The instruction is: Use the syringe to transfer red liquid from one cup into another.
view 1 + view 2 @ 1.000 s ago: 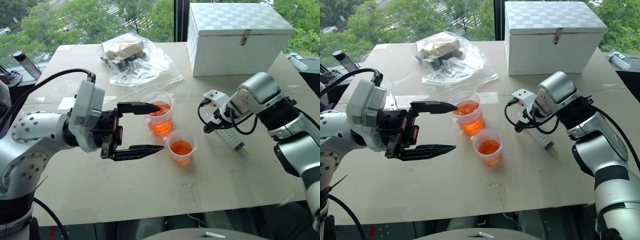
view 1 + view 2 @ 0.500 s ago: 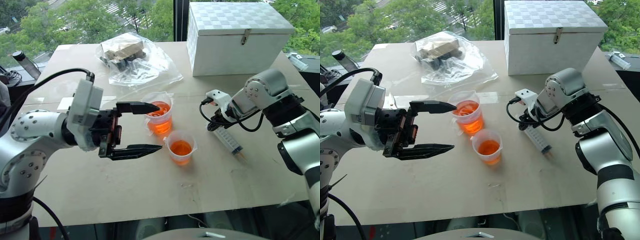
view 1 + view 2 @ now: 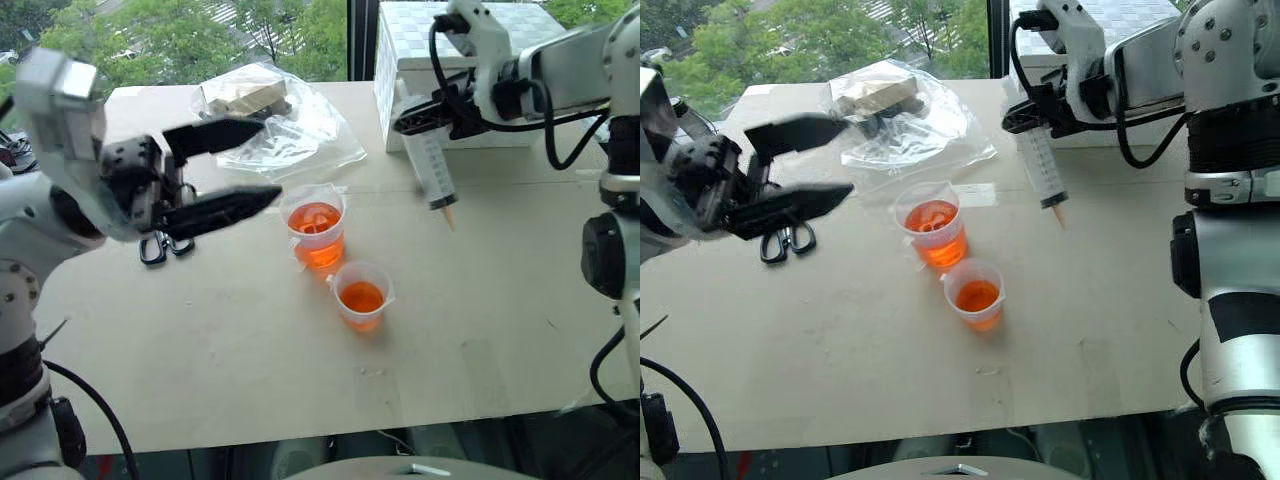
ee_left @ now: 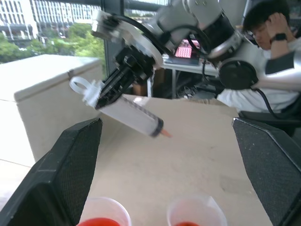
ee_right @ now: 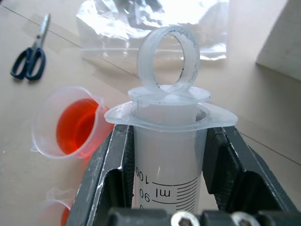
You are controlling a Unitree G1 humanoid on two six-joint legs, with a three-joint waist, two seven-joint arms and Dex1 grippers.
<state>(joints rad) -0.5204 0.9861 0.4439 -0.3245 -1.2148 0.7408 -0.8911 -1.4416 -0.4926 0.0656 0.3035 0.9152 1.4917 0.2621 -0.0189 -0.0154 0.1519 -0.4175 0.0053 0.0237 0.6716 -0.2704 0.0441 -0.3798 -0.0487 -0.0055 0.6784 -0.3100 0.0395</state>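
Table (image 3: 250, 360): right tool (image 5: 167, 155) hides syringe (image 5: 167, 188) barrel sides.

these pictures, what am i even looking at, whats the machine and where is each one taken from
It is a two-armed humanoid robot at a table. Two pictures come from cameras in its head, looking down over its arms; the other two come from cameras on its wrists. The right claw is shut on a large clear syringe, held in the air with its tip pointing down. The left claw is open and holds nothing. On the table stand a taller cup and a shorter cup, both holding red liquid. Also there: scissors, a plastic bag and a white box. A person sits behind in the left wrist view.
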